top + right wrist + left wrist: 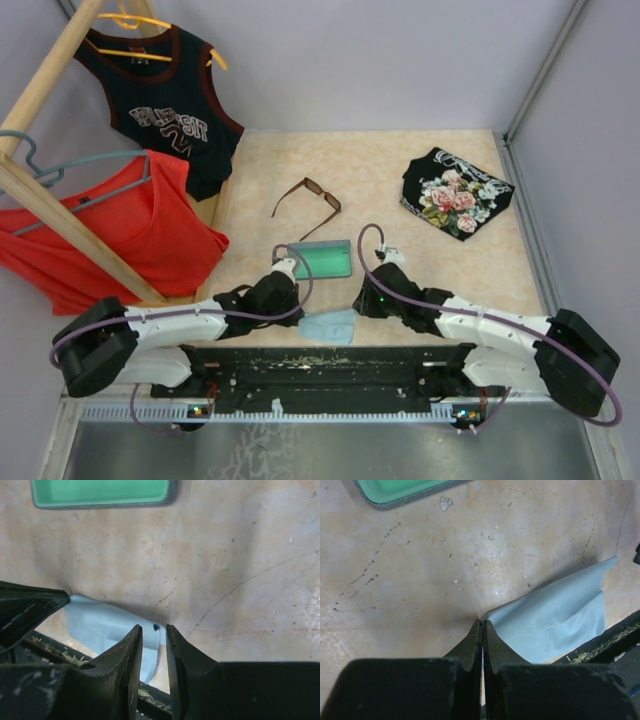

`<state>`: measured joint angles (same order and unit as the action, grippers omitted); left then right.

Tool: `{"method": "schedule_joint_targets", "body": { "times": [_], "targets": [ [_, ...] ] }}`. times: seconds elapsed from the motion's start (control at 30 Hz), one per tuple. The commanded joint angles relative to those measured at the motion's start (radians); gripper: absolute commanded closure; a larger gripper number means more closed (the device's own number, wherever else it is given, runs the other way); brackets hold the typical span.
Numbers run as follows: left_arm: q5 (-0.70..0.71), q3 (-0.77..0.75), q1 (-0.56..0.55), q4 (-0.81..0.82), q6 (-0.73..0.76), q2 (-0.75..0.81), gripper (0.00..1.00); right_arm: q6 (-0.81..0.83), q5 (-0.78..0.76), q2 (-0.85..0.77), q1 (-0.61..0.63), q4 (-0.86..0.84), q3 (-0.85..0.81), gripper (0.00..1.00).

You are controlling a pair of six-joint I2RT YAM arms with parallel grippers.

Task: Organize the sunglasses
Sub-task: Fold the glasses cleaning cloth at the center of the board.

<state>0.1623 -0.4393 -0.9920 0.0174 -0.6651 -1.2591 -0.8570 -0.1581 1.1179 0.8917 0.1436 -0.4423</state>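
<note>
The brown sunglasses (308, 207) lie unfolded on the beige table, behind the open case (322, 260) with its green lining. They are in neither wrist view. A light blue cloth (332, 326) lies at the near edge between my two grippers. My left gripper (483, 622) is shut at the cloth's (560, 620) left corner and seems to pinch it. My right gripper (154, 627) is slightly open, with the cloth's (100, 625) right edge between its fingertips. The case's edge shows at the top of the left wrist view (405, 492) and the right wrist view (100, 492).
A folded black floral shirt (457, 193) lies at the back right. A wooden rack (60, 215) on the left holds a red top (130, 235) and a black jersey (170, 110). The arms' black base rail (320, 362) runs just in front of the cloth.
</note>
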Motion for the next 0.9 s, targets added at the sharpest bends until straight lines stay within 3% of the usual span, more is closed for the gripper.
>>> {"method": "schedule_joint_targets", "body": {
  "times": [0.0,0.6,0.87],
  "targets": [
    [0.026,0.011,0.006,-0.02,-0.019,0.01,1.0,-0.014,0.077,-0.079,-0.006,-0.022,0.027,0.73],
    [0.029,0.018,0.006,-0.014,-0.018,0.002,1.0,-0.013,0.173,0.07,-0.006,-0.137,0.034,0.7],
    [0.025,0.017,0.006,-0.011,-0.018,0.003,1.0,-0.041,0.175,0.099,-0.007,-0.108,0.025,0.7]
  ]
}}
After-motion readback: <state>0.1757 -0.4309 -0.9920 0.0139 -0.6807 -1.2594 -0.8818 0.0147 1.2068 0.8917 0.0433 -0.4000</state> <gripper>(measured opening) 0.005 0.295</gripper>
